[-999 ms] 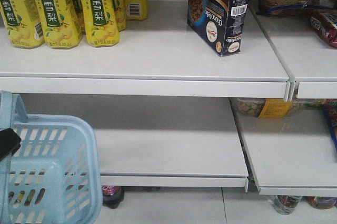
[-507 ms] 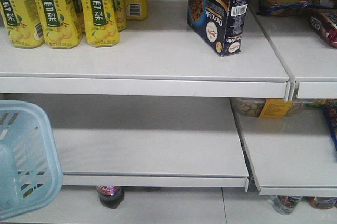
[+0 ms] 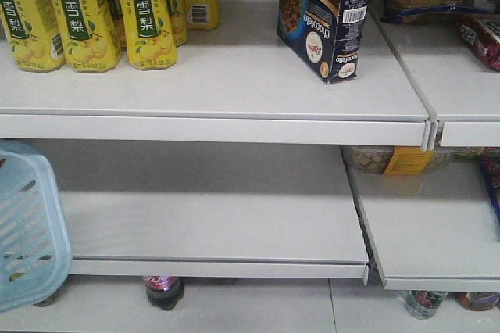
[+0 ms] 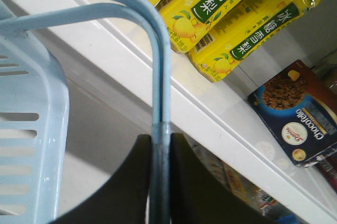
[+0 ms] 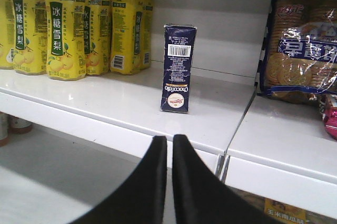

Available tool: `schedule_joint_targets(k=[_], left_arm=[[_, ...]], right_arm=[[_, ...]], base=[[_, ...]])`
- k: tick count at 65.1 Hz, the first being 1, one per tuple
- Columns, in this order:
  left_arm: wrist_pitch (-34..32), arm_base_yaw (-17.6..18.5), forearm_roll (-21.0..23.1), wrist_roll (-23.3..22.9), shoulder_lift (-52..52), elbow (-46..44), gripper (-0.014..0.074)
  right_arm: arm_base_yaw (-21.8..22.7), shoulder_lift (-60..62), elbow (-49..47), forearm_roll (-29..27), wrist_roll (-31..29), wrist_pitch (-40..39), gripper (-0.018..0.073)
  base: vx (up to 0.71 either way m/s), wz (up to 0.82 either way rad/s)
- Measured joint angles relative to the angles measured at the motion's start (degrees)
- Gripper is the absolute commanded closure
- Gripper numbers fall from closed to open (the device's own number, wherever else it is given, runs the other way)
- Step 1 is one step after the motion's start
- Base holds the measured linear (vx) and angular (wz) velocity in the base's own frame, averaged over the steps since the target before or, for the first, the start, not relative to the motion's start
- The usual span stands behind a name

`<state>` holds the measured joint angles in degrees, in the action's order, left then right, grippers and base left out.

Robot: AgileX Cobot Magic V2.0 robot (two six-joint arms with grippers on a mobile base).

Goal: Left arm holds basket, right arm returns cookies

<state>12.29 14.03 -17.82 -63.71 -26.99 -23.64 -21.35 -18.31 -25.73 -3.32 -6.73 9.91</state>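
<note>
Your basket [image 3: 27, 223] has slid further left since half a second ago, so only its slotted right side now shows at the left edge of the front view, in front of the lower shelf [image 3: 211, 223]; the cookies [image 3: 324, 16] have not moved on the upper shelf [image 3: 234, 75]. Your left gripper [image 4: 160, 182] has its fingers [image 4: 131, 182] pinched on the basket's hoop handle [image 4: 159, 77], which runs up between them. Your right gripper [image 5: 169, 182] holds nothing, its fingers [image 5: 150, 182] pressed nearly together with only a thin slit between. The carton stands upright on the upper shelf, well beyond the right fingers and just above them in the wrist view, barcode end facing you, between the yellow drink bottles [image 5: 66, 29] on its left and the biscuit bag [image 5: 300, 50] on its right
</note>
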Motion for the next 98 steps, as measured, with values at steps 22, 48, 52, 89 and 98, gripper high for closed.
schedule_joint_targets(k=[22, 48, 52, 89, 98], left_arm=[[0.14, 0.00, -5.13, 2.14, 0.00, 0.00, 0.0599], [2.57, -0.35, 10.20, 25.42, 2.73, 0.00, 0.0599], [3.86, -1.06, 11.33, 28.11, 4.33, 0.00, 0.0599], [6.49, -12.11, 20.02, 57.47, 18.84, 4.15, 0.0599], [4.66, -12.26, 21.14, 58.44, 22.02, 9.31, 0.0599]], right_arm=[[0.00, 0.00, 0.00, 0.00, 0.00, 0.00, 0.0562], [0.00, 0.00, 0.00, 0.00, 0.00, 0.01, 0.0562], [0.00, 0.00, 0.00, 0.00, 0.00, 0.01, 0.0562], [0.00, 0.00, 0.00, 0.00, 0.00, 0.01, 0.0562], [0.00, 0.00, 0.00, 0.00, 0.00, 0.01, 0.0562]], base=[[0.00, 0.00], [0.00, 0.00], [0.00, 0.00], [0.00, 0.00], [0.00, 0.00]])
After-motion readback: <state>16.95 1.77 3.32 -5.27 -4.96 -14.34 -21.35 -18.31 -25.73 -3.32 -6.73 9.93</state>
